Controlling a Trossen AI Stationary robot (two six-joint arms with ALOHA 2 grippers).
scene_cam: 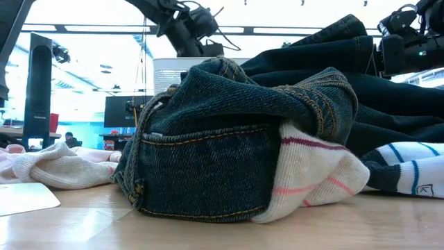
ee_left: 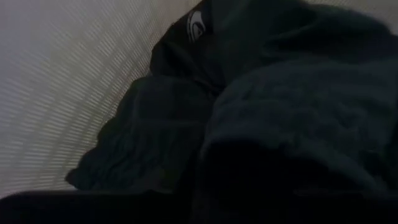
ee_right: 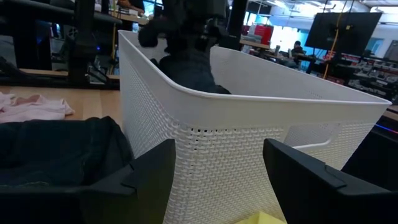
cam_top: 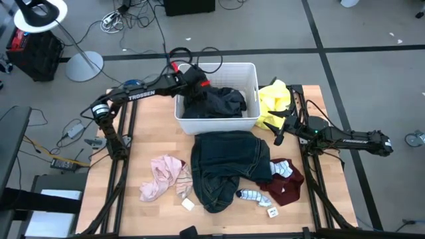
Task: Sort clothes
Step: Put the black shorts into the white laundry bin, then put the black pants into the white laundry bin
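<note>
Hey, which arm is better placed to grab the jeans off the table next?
The right, probably. The right gripper is open, empty, and hovers beside the white bin, just off the jeans. The left gripper is up at the bin's rim, against the dark clothes.

Robotics lab, monitors (ee_right: 343, 31) (background), floor cables (cam_top: 143, 16), lamp stand (cam_top: 83, 65)

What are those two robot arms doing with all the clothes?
They are sorting laundry. The left tool is up at the rim of the white bin, right against the dark garment lying in there. The right tool waits open beside the bin, near a yellow garment. On the table lie jeans, a pink garment, a maroon garment and striped socks.
</note>
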